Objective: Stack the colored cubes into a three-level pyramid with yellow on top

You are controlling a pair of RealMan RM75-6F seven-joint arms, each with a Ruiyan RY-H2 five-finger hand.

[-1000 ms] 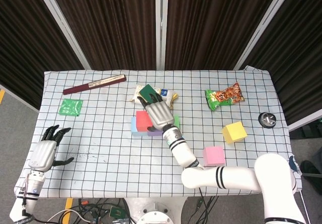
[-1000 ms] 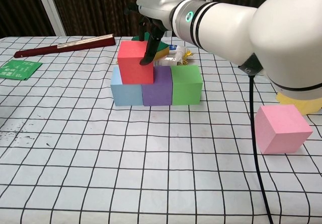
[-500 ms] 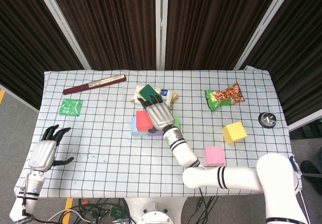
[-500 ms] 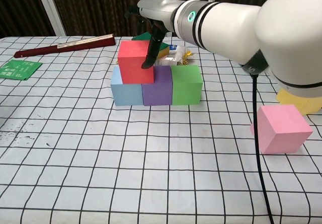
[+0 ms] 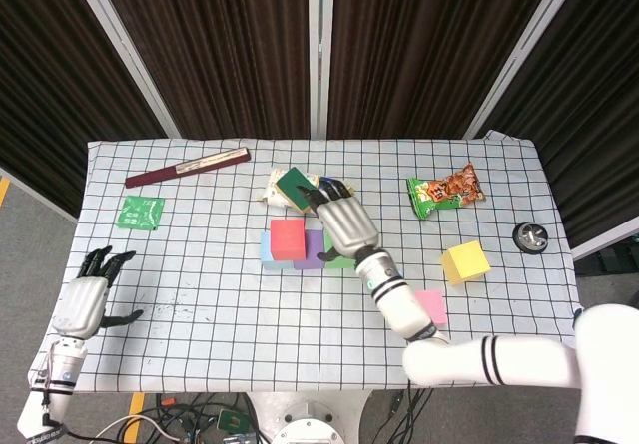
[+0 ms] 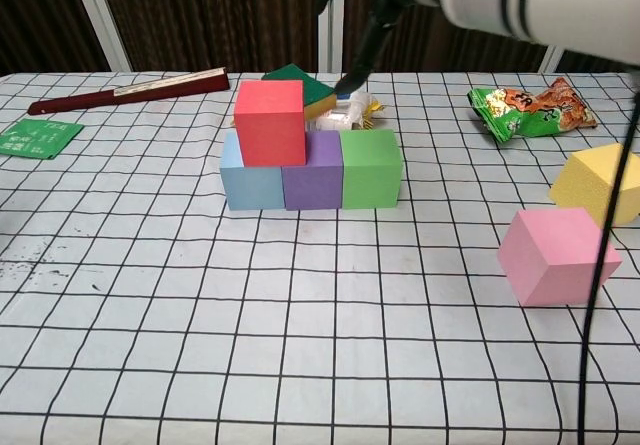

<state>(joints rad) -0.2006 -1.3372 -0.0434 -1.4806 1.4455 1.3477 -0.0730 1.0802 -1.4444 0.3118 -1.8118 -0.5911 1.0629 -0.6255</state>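
A red cube (image 5: 288,236) (image 6: 270,122) sits on the blue cube (image 6: 250,180) and the purple cube (image 6: 312,183). The green cube (image 6: 371,168) completes that bottom row on the right. My right hand (image 5: 344,222) (image 6: 365,25) hovers above the green cube, holding nothing, its fingers apart and pointing forward. The pink cube (image 5: 431,306) (image 6: 555,255) and the yellow cube (image 5: 465,261) (image 6: 598,180) lie apart on the right of the cloth. My left hand (image 5: 88,299) hovers at the front left edge, fingers spread and empty.
A snack bag (image 5: 446,192) lies at the back right, and a small black round object (image 5: 529,236) sits near the right edge. Behind the stack are a green-topped sponge (image 5: 295,185) and a wrapped packet. A dark red stick (image 5: 187,168) and green sachet (image 5: 141,212) lie at the left.
My right hand has come off the red cube, risen and moved right over the green cube. The red cube stays on the bottom row. My left hand has shifted slightly.
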